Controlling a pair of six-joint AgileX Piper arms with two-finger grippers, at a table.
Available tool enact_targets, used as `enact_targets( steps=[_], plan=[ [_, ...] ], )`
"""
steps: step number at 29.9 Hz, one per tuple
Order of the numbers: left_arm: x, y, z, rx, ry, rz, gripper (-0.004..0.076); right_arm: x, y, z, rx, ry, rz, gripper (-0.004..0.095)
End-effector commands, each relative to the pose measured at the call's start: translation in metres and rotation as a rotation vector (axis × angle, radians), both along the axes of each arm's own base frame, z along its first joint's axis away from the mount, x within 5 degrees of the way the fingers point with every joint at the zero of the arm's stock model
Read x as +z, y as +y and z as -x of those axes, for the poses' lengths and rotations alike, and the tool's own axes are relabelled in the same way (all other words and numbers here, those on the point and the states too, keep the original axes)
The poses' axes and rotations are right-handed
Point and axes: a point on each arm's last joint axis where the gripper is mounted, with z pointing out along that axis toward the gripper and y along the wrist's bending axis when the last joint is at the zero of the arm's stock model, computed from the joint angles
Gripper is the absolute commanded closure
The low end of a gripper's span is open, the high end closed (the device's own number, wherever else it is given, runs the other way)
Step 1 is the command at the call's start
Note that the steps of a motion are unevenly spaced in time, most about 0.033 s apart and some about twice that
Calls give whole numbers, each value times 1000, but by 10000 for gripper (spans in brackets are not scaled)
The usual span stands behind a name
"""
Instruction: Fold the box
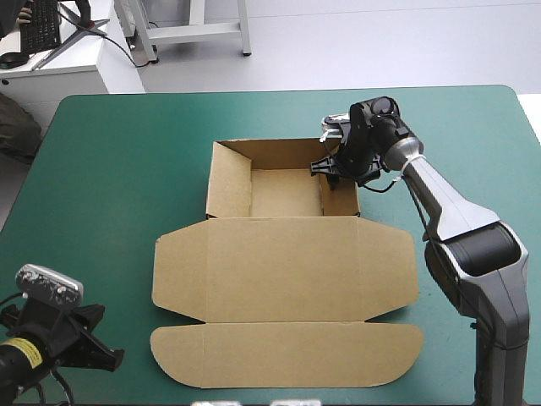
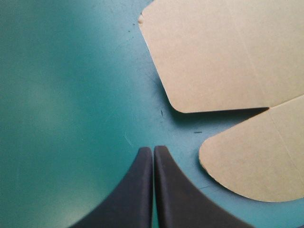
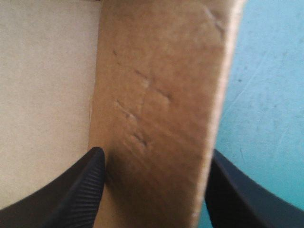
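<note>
At the near left corner of the teal-green cover (image 1: 110, 169) the left gripper (image 2: 153, 151) hangs well above bare cloth, its black fingers (image 2: 137, 190) pressed together into one point and holding nothing. Just ahead of it and to one side lie two rounded corners of the brown box (image 1: 287, 288), the lid's left side flap (image 2: 223, 52) and the front flap (image 2: 256, 161); neither touches the fingers. The box sits around the middle of the table. Its lid (image 1: 287, 271) lies flat on the cover and reaches toward the near edge, and the long front flap lies closest to that edge. Beyond the lid, toward the far edge, stands the open tray (image 1: 283, 193) with its left, far and right walls raised. At the tray's right wall (image 3: 156, 118) the right gripper (image 1: 336, 167) points down from above. Its fingers are spread and straddle that wall, one inside the tray against the wall's inner face and the other outside it over the cover. The right arm reaches there from the table's near right corner.
</note>
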Motion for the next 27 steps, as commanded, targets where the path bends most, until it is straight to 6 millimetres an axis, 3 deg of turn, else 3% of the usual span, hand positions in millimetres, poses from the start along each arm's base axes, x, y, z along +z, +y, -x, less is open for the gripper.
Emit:
enact_targets(
  steps=[1,2,5,18,22,27],
  plan=[
    [-11,1,4,3,-83,52,733,31,-3,8,3,-50,-50,500],
    [-16,2,7,3,-82,51,734,31,-3,8,-2,-49,-52,577],
    [-29,4,11,3,-71,47,734,31,-3,8,-10,-49,-50,934],
    [-54,4,12,-1,-9,21,733,34,-10,7,-17,-60,-47,909],
    [-54,4,12,0,-8,23,733,52,-42,5,-64,-109,-31,909],
    [-54,4,12,0,-8,23,733,83,-118,6,-192,-195,16,909]
  ],
)
